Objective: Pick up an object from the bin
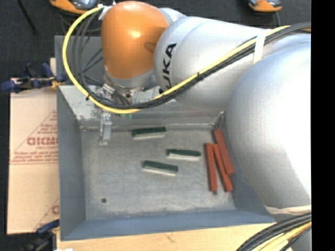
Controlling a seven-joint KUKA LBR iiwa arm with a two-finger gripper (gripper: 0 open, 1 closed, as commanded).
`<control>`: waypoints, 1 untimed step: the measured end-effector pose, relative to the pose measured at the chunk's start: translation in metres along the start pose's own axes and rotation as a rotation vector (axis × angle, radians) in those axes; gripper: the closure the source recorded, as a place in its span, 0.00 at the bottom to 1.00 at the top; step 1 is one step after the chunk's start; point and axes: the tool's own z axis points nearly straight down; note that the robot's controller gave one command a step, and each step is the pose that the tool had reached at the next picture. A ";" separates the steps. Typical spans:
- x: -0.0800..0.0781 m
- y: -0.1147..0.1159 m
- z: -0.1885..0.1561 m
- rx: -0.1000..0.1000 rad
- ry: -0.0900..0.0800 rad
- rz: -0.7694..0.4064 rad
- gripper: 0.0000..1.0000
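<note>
My gripper hangs at the bin's far left corner, below the orange cover, with its tip just above the floor and nothing seen in it. The nearest loose thing is a dark green flat bar, lying to its right along the back wall. A second green bar lies further right near the middle. A third green bar lies in front of those, slightly slanted.
Three red-brown sticks lie side by side against the bin's right wall, partly under the arm. A small dark speck sits on the floor near the front left. The arm's bulk covers the bin's right rim.
</note>
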 end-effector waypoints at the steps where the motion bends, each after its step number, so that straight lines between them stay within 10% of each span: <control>1: -0.004 -0.076 0.050 0.004 -0.003 0.077 0.00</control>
